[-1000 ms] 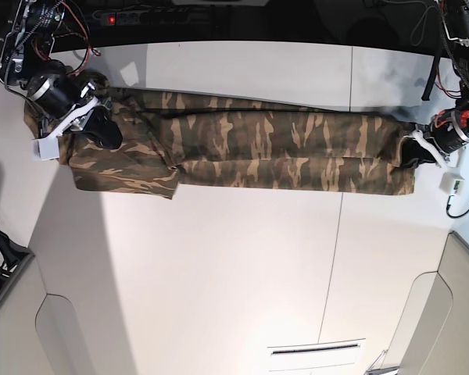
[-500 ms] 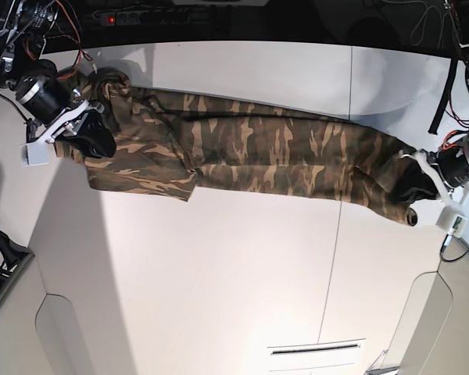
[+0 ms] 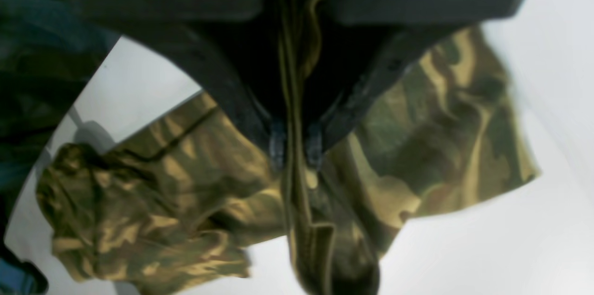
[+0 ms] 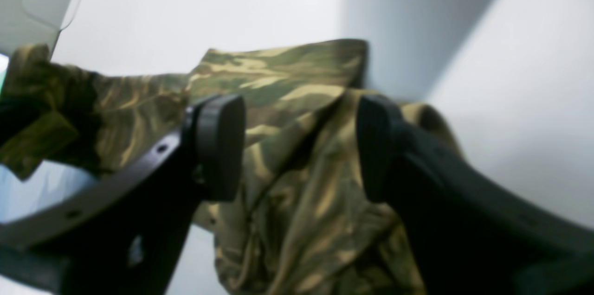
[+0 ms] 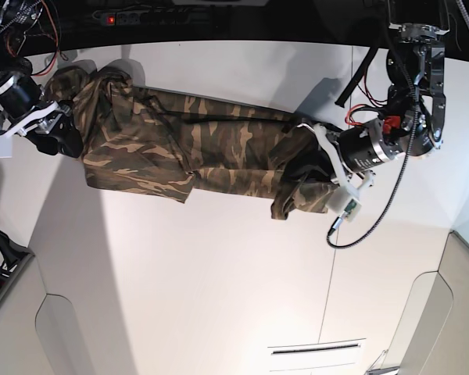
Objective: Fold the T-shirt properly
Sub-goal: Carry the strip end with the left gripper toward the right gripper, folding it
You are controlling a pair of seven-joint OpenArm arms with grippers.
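The camouflage T-shirt (image 5: 187,144) lies bunched in a long band across the far part of the white table (image 5: 219,266). My left gripper (image 5: 319,166) is shut on the shirt's right end and holds it folded over towards the middle. In the left wrist view (image 3: 295,149) its fingers pinch a fold of cloth (image 3: 162,183) that hangs below them. My right gripper (image 5: 62,137) is at the shirt's left end. In the right wrist view (image 4: 297,146) its jaws stand wide apart, with crumpled cloth (image 4: 287,77) beyond them.
A power strip (image 5: 141,16) and cables lie along the dark back edge. A seam (image 5: 340,234) runs down the table. Grey panels stand at the front left (image 5: 62,328) and front right (image 5: 445,312). A slot (image 5: 316,350) is near the front edge.
My left gripper has carried the shirt's right end leftwards towards the middle, shortening the band. My right gripper has opened at the shirt's left edge.
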